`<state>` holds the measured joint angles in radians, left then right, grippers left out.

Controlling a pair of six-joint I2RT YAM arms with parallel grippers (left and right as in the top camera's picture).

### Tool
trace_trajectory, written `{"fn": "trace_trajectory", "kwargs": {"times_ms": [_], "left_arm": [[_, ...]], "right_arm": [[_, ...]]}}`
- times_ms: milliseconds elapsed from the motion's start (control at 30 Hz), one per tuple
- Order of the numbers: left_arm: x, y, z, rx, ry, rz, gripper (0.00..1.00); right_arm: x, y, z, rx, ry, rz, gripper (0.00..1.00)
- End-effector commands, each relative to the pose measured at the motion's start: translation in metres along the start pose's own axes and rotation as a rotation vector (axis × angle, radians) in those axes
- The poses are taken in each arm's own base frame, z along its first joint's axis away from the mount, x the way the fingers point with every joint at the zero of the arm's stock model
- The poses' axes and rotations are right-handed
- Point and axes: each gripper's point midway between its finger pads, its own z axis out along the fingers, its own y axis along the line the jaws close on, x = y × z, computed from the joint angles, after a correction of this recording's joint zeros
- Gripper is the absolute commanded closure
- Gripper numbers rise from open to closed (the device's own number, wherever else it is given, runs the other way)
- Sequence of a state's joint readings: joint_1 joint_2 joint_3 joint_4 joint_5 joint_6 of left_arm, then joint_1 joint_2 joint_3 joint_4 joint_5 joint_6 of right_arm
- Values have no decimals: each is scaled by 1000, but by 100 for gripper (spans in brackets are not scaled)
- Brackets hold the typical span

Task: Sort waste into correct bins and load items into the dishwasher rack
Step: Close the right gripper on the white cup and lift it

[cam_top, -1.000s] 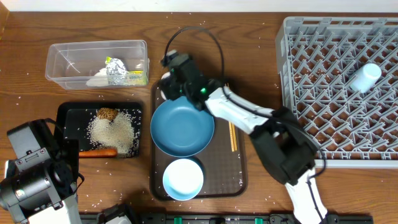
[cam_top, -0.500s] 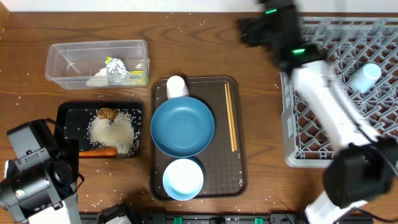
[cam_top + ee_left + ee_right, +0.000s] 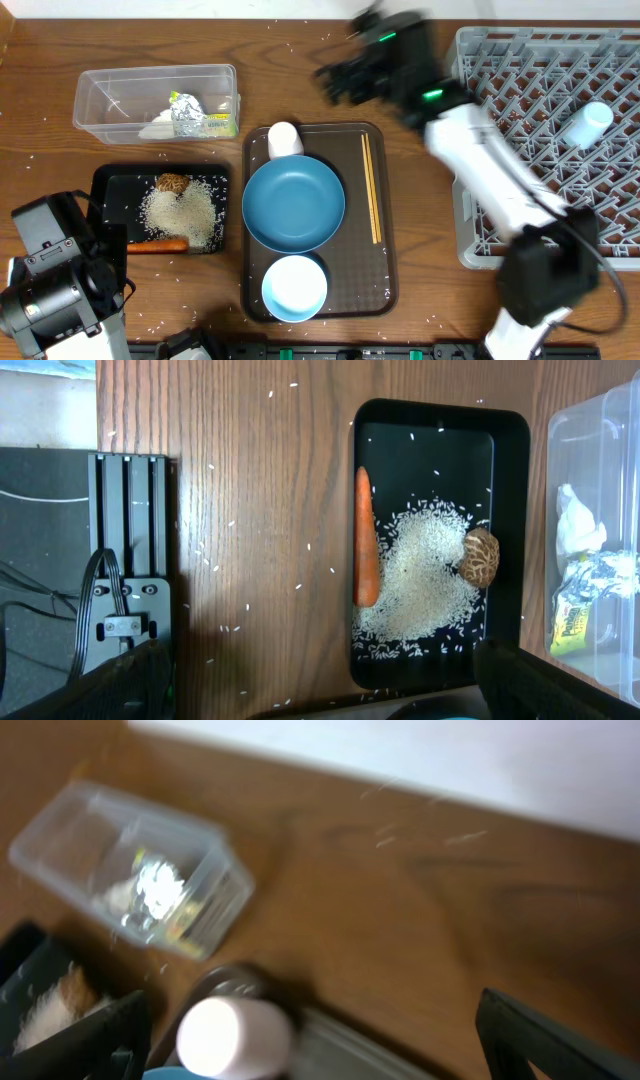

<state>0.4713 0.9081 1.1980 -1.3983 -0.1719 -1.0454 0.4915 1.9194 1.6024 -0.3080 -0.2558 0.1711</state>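
Right fingers [image 3: 552,1042], spread, swung back over table [image 3: 300,60] beyond brown tray [image 3: 356,272]; left fingers [image 3: 112,686] spread.

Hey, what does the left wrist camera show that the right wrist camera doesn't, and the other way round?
Only the left wrist: the orange carrot, lying beside the rice in the black tray. Only the right wrist: the white cup, blurred, at the bottom edge. Both: the clear tub holding the foil ball, and the black tray.
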Motion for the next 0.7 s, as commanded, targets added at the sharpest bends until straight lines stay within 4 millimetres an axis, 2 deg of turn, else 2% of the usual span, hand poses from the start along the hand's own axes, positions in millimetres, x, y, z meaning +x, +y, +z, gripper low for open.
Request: {"fn": "trace_trajectory", "kwargs": {"times_ms": [0, 167, 367, 500, 667], "left_arm": [[-3, 3, 1, -16, -17, 9, 2], [-3, 3, 1, -16, -17, 9, 2], [-3, 3, 1, -16, -17, 9, 2], [-3, 3, 1, -16, -17, 9, 2], [-3, 3, 1, -16, -17, 9, 2]], "right_arm": [[40, 22, 46, 67, 70, -73, 2], [69, 44, 80, 99, 86, -81, 1], [94, 64, 96, 65, 129, -106, 1], [113, 67, 108, 67, 164, -116, 2], [128, 59, 122, 90, 178, -103, 2]]}}
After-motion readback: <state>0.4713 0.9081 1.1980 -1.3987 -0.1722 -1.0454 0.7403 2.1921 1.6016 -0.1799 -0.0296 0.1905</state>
